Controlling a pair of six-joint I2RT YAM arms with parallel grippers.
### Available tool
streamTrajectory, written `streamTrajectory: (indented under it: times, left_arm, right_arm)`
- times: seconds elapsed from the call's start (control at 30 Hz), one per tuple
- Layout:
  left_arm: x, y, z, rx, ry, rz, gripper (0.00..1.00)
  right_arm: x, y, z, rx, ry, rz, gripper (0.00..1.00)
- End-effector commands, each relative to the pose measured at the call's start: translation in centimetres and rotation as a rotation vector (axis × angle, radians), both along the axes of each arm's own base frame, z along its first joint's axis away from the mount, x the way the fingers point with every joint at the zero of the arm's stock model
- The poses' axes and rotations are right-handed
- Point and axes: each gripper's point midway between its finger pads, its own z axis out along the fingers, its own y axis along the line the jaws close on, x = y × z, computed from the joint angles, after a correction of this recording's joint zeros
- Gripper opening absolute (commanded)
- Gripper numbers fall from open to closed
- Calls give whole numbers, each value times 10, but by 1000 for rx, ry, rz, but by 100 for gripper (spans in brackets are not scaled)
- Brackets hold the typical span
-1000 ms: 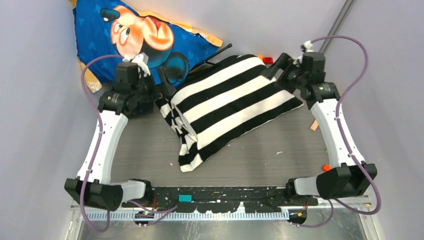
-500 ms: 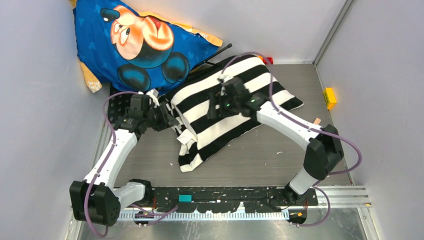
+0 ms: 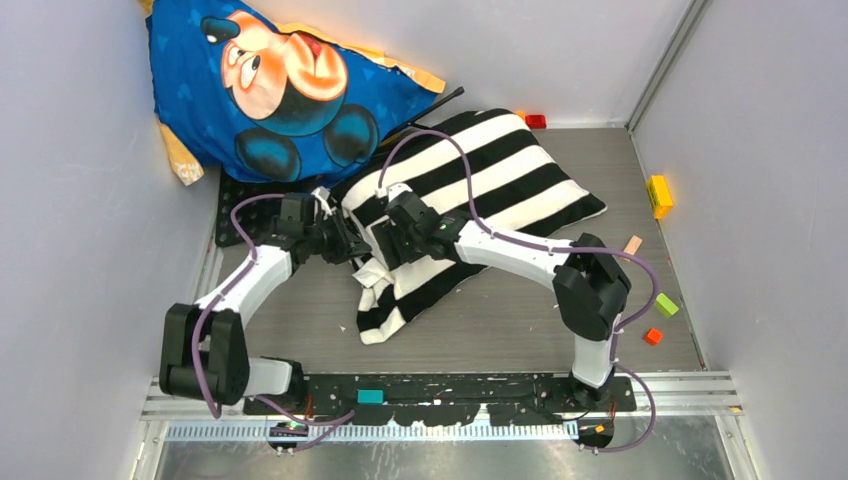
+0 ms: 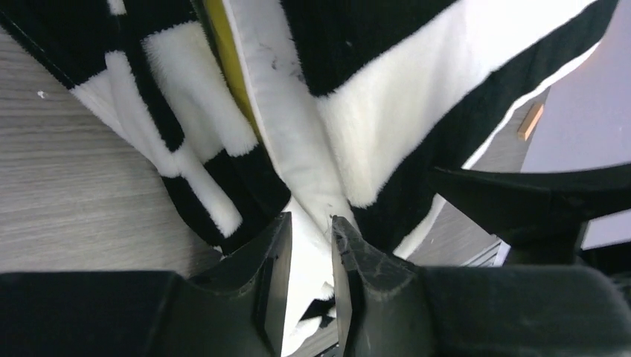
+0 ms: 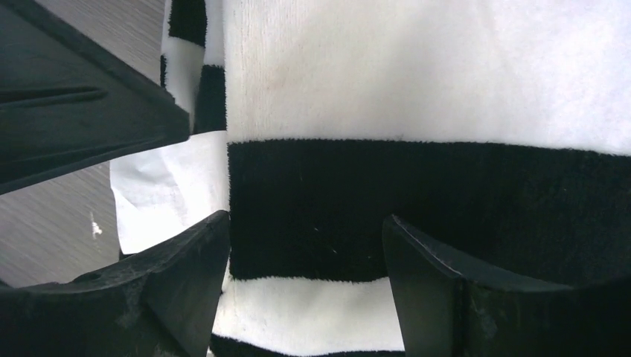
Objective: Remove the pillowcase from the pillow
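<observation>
Left wrist view: the left gripper (image 4: 311, 220) has its fingers drawn almost together on a smooth pale fold at the mouth of the pillowcase (image 4: 417, 97). The fold looks like the case's hem, though I cannot be sure it is not inner cloth. A yellow sliver of the pillow (image 4: 223, 52) shows just beside that fold, inside the opening.

In the right wrist view, the right gripper (image 5: 305, 219) has its fingers spread wide over a black stripe. They are close above the plush and clamp nothing.

The case should handle as light, limp and thick-piled, so it will bunch and stretch rather than slide as one piece. The plump filling will likely drag with it unless it is held back. By my judgement, the best hold on the case is the hem at the open end. The pillow is best pinned through the cloth further in (a grip on the plush alone may catch both layers).

From above, the left arm lies low and reaches rightward to the case's near-left corner. The right arm is folded at a raised elbow, with its forearm stretched leftward across the stripes, so the two grippers sit just beside each other. The cased pillow lies diagonally on the table (image 3: 520, 320), its far-left corner against the blue cartoon cushion (image 3: 280, 80).
</observation>
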Motion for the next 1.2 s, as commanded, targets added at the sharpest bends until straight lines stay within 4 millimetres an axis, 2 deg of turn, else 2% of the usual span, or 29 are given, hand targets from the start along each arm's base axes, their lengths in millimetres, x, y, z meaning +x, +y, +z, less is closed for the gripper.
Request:
streamTrajectory:
  times: [0.0, 0.07, 0.2, 0.3, 0.4, 0.47, 0.53, 0.6, 0.77, 0.87, 1.03, 1.17]
  left_arm:
    - [12, -7, -14, -52, 25, 56, 26]
    - [10, -6, -32, -37, 71, 96, 28]
    - [-3, 4, -66, 24, 155, 154, 29]
    - [-14, 13, -85, 76, 196, 167, 27]
    - [-33, 25, -105, 159, 239, 151, 27]
    - [-42, 32, -111, 194, 250, 146, 26]
    - [-46, 33, -104, 196, 226, 142, 26]
    - [-43, 32, -85, 182, 155, 126, 28]
    - [-27, 5, -11, 26, -103, 19, 43]
    - [-21, -11, 19, -69, -166, -27, 49]
    - [-7, -28, 20, -165, -109, -52, 63]
    - [10, -24, 16, -163, -96, -10, 67]
  right_arm:
    - [16, 6, 15, -31, -106, -23, 76]
    - [19, 1, 12, -61, -113, -44, 69]
    - [23, -13, 13, -108, -137, -83, 32]
    - [23, -18, 25, -69, -156, -125, 14]
    - [26, -24, 40, -9, -157, -185, 7]
    - [27, -28, 50, 22, -164, -207, 1]
    - [26, -30, 57, 54, -166, -214, 0]
    - [23, -29, 62, 87, -162, -213, 0]
    - [13, -21, 65, 147, -124, -166, 0]
    - [10, -21, 60, 150, -108, -163, 0]
    - [8, -21, 58, 171, -96, -170, 0]
    - [6, -19, 60, 192, -90, -165, 0]
